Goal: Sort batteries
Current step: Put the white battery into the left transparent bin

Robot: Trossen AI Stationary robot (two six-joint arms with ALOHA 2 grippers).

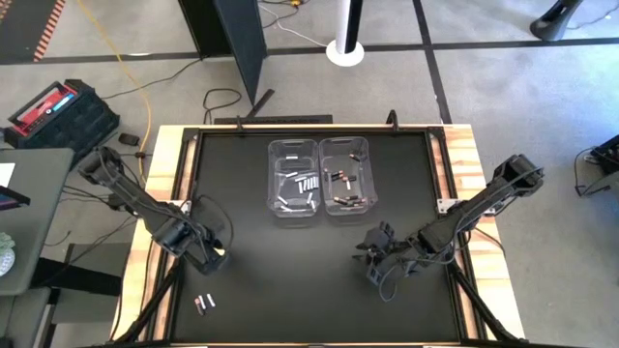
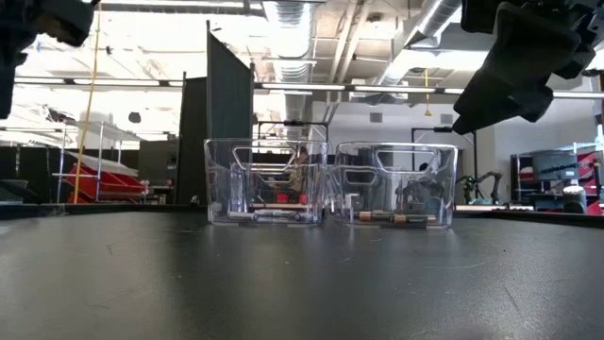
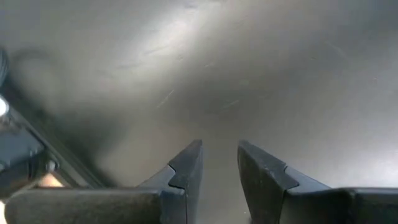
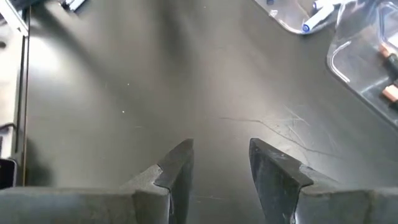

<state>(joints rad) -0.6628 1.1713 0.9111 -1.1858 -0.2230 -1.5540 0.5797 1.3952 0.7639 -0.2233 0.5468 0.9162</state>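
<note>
Batteries (image 1: 204,304) loose near table's (image 1: 319,300) front-left corner, others in two clear bins (image 1: 319,177), left tool (image 1: 215,257) and right tool (image 1: 370,259) both spread, empty.

A large industrial workshop or robotics lab was shown. In the low view, exposed round ducts (image 2: 293,28) and pipes were seen running under an open ceiling with long strip lights, and tall dark partition panels (image 2: 231,123) were set up behind the table. Metal racks (image 2: 80,170) and equipment were ranged along the far walls. From above, a grey floor marked with dark tape lines (image 1: 97,56) was seen, with loose cables (image 1: 145,82) trailed across it and a red and black tool case (image 1: 60,111) laid beside the wood-edged work table (image 1: 169,145) covered with a black mat.
</note>
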